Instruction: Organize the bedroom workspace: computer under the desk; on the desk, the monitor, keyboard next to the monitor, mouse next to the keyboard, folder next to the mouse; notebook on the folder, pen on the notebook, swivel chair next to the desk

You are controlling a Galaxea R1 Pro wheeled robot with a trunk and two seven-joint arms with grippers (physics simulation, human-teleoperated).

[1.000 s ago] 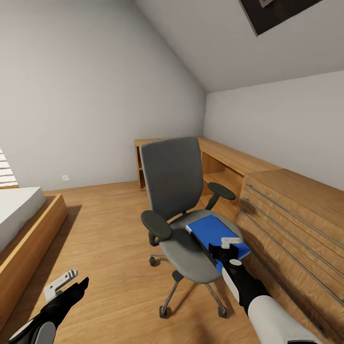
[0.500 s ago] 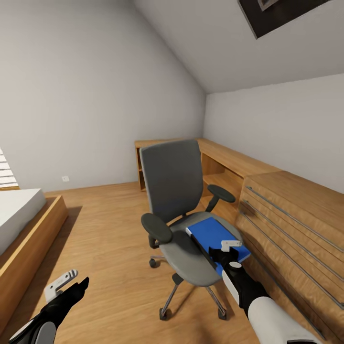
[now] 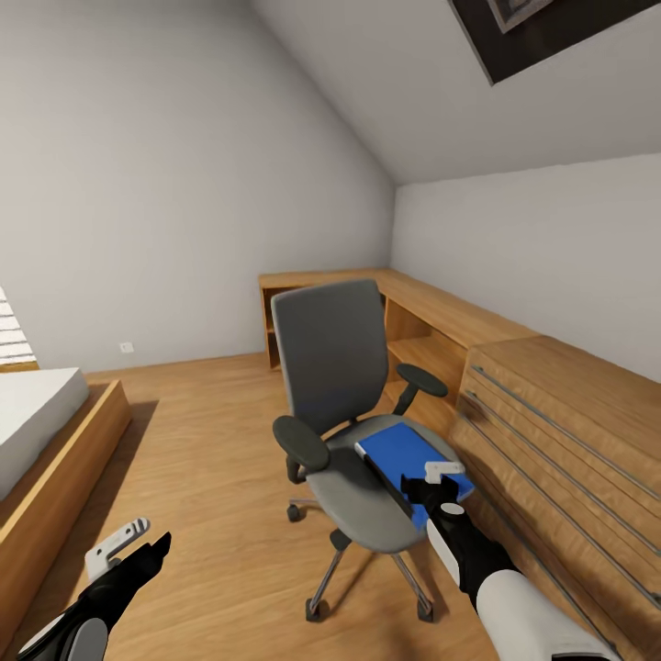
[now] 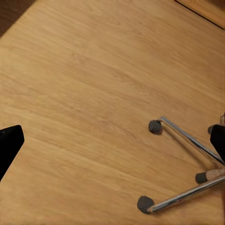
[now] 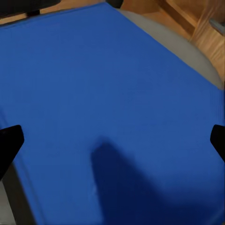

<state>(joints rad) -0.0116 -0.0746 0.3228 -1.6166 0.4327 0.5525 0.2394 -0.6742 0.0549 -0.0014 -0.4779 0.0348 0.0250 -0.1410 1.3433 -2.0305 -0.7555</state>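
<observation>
The grey swivel chair (image 3: 330,358) stands mid-floor, its seat facing me. On that seat lies the bright blue folder (image 3: 399,448) with a black spine along its left edge. My right gripper (image 3: 439,482) hovers open just over the folder's near end. In the right wrist view the folder (image 5: 112,89) spreads wide between the two dark fingertips (image 5: 9,143), which are far apart and hold nothing. My left gripper (image 3: 133,543) hangs open low at the left, above bare floor; its wrist view shows the chair's chrome base (image 4: 187,138) and castors.
A light wood chest (image 3: 551,431) with long steel handles stands close to the chair's right. A low wooden shelf unit (image 3: 422,317) runs along the far corner walls. A bed in a wood frame (image 3: 55,441) sits at the left. Open floor lies between bed and chair.
The whole picture has slid slightly downward, so the camera moved. My right gripper has stayed open over the folder's near end, edging slightly nearer. The left arm is unchanged.
</observation>
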